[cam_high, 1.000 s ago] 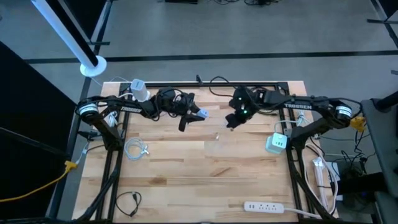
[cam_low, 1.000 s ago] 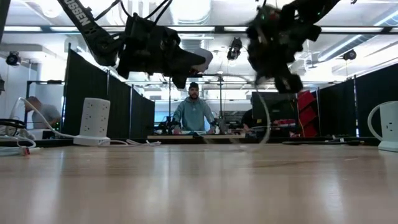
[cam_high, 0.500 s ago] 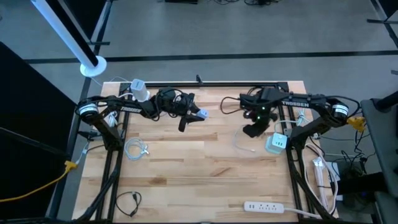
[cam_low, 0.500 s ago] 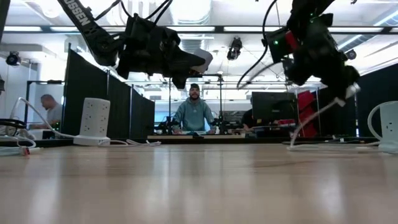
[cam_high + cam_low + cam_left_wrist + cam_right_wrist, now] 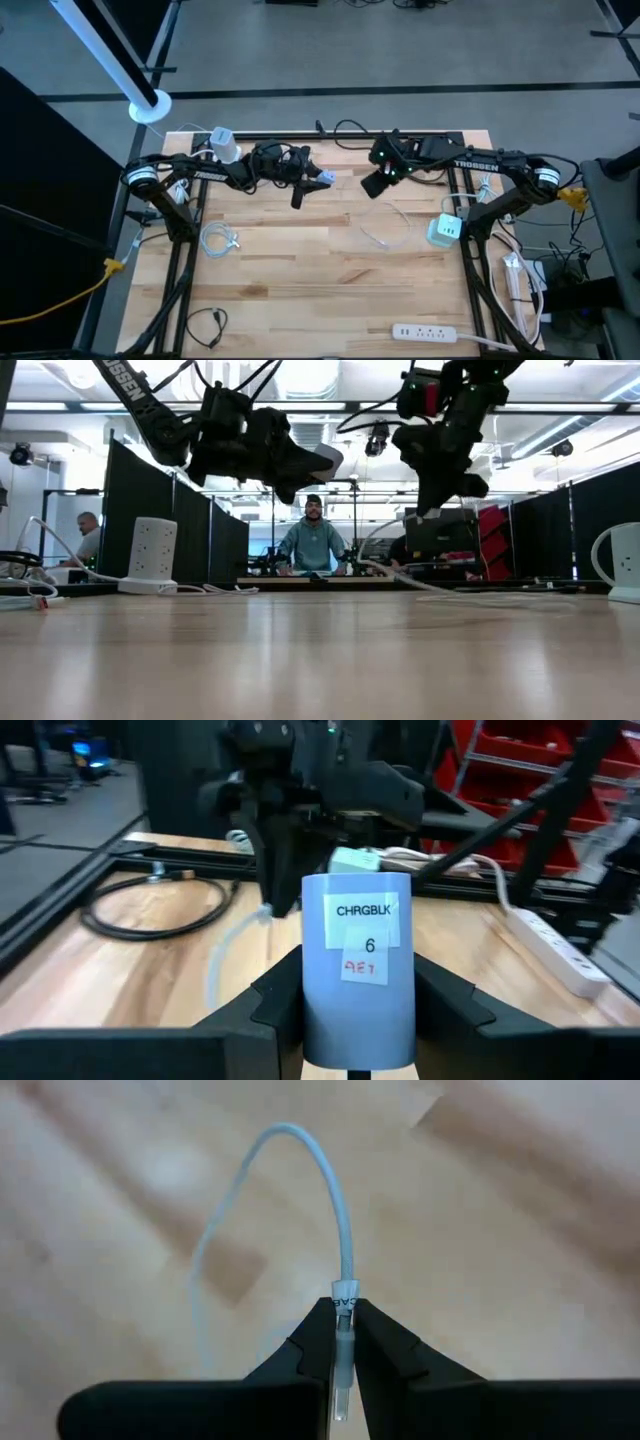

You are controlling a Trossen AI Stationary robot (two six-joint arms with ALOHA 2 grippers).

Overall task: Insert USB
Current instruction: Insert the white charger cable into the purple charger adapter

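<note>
A pale charger block [image 5: 358, 970], labelled CHRGBLK 6, sits in my left gripper [image 5: 358, 1025], held above the table's far middle [image 5: 322, 179]. Just to its right my right gripper [image 5: 372, 185] is shut on the end of a thin white USB cable [image 5: 345, 1250]. The cable drops from it and loops on the wood [image 5: 385, 225]. In the low view both grippers hang well above the table, the left gripper [image 5: 300, 465] facing the right gripper [image 5: 440, 485]. My left gripper pinches the block's two opposite side faces [image 5: 310, 1010] between its fingers. The fingers lie almost level and point toward the table's right. The block juts out past them, labelled face toward the wrist camera, lifted clear of the table. My right gripper pinches the cable's stiff end piece [image 5: 343, 1342] between its two fingers, just behind a small label band [image 5: 343, 1292], with the fingers lying along the cable. The fingers slant downward. The cable leaves past the fingertips, arcs slack, and its far part lies on the table.
A white power tower [image 5: 222, 143] stands at the far left, a small pale charger cube [image 5: 445, 230] at the right, a power strip [image 5: 430, 331] near the front edge. Coiled white cable [image 5: 218, 240] and black cable [image 5: 205, 325] lie at the left. A person [image 5: 313, 540] sits beyond the table.
My right gripper swung toward the table's right edge with the cable, then came back toward the far middle beside the charger block, tipping as it went. The cable trailed after it and now lies in a loop on the wood. My left gripper shifted slightly.
</note>
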